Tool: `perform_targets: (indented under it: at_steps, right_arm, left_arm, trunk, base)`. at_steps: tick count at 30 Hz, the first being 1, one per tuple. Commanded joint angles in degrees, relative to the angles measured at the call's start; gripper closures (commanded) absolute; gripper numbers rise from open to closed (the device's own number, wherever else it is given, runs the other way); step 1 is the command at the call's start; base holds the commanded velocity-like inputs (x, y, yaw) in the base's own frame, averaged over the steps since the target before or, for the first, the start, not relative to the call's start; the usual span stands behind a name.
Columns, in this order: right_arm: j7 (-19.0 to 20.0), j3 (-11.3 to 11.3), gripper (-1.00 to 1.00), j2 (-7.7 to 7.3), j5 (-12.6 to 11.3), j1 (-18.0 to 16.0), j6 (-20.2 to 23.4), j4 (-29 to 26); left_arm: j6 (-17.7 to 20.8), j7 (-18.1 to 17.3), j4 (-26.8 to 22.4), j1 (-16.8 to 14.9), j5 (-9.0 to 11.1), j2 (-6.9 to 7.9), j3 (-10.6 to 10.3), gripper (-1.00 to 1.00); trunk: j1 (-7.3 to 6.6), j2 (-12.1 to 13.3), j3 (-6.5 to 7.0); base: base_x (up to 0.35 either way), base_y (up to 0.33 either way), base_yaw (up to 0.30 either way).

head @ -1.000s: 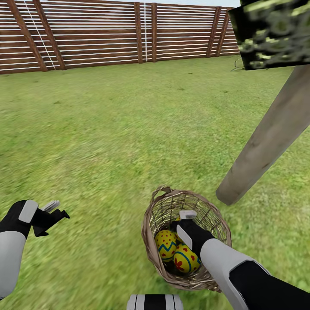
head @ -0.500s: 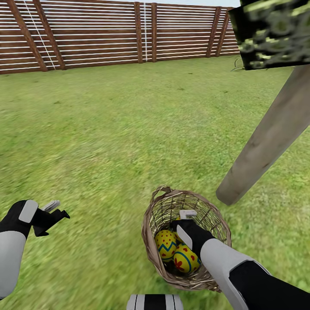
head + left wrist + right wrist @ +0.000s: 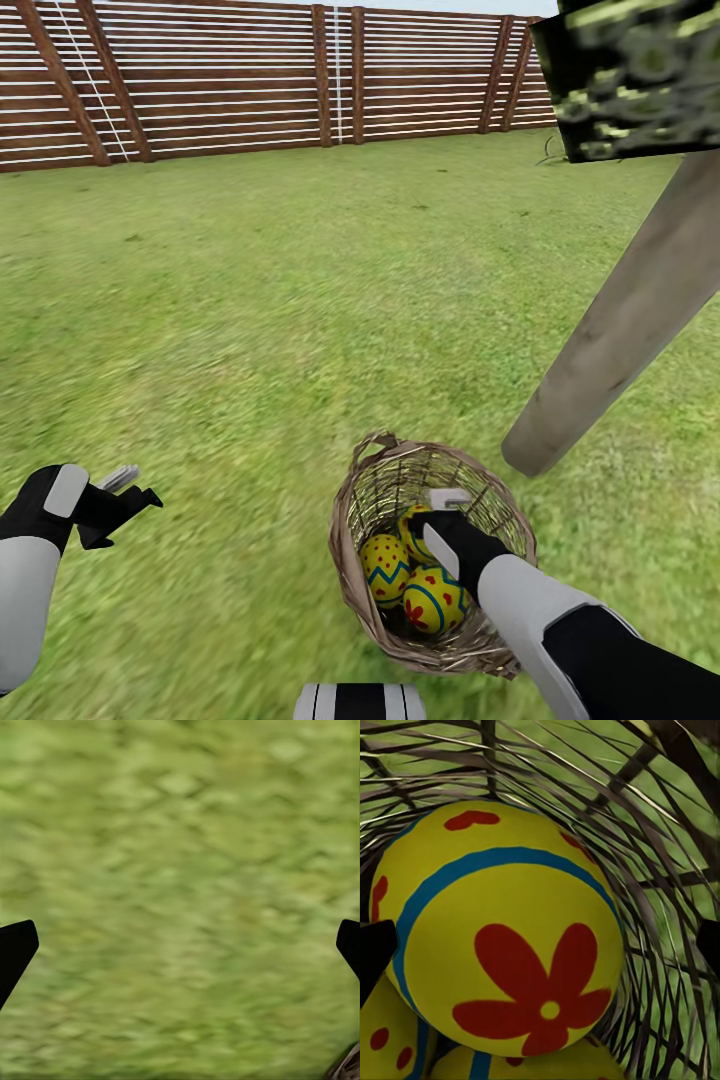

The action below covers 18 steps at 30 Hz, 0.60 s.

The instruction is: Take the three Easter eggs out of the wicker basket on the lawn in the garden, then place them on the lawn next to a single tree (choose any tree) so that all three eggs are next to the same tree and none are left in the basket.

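now three eggs (image 3: pixel 415 575) piled low in the basket (image 3: pixel 365 500), basket on the grass (image 3: pixel 250 330), tree (image 3: pixel 610 340) near at about one o'clock from it. right gripper (image 3: pixel 440 520) down inside the basket, fingers spread wide, flanking the flower-marked egg (image 3: pixel 502 945) without touching. best to sink a little deeper, centre on that egg's widest part, close slowly, then lift straight up clear of the rim to avoid snagging wicker or tipping the basket. left gripper (image 3: pixel 115 495) open too, idle over grass at nine o'clock, well apart.
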Motion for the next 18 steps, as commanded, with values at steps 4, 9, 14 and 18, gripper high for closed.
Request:
perform_targets:
  at_steps: [4,9,14,18]
  right_arm:
    - [-0.4,0.5,-1.00,-0.14,-0.4,0.0,0.3,-0.1]
    - [-0.4,0.5,-1.00,-0.14,-0.4,0.0,0.3,0.0]
    - [-0.4,0.6,-1.00,-0.10,-0.4,0.0,0.3,0.0]
    - [-0.4,0.6,-1.00,0.05,-0.4,0.0,0.3,0.0]
  left_arm:
    - [0.2,0.5,-0.1,0.0,0.6,-0.12,0.1,-1.00]
    - [0.2,0.5,-0.1,0.0,0.6,-0.33,0.1,-1.00]
    - [0.2,0.5,-0.1,0.0,0.6,-0.54,0.1,-1.00]
    - [0.2,0.6,-0.1,0.0,0.6,-0.61,0.1,-1.00]
  trunk:
    - [-0.01,0.0,-0.04]
    - [-0.01,0.0,-0.04]
    - [-0.01,0.0,-0.04]
    - [-0.01,0.0,-0.04]
  base:
    - [0.000,0.000,0.000]
    - [0.000,0.000,0.000]
    - [0.000,0.000,0.000]
    - [0.000,0.000,0.000]
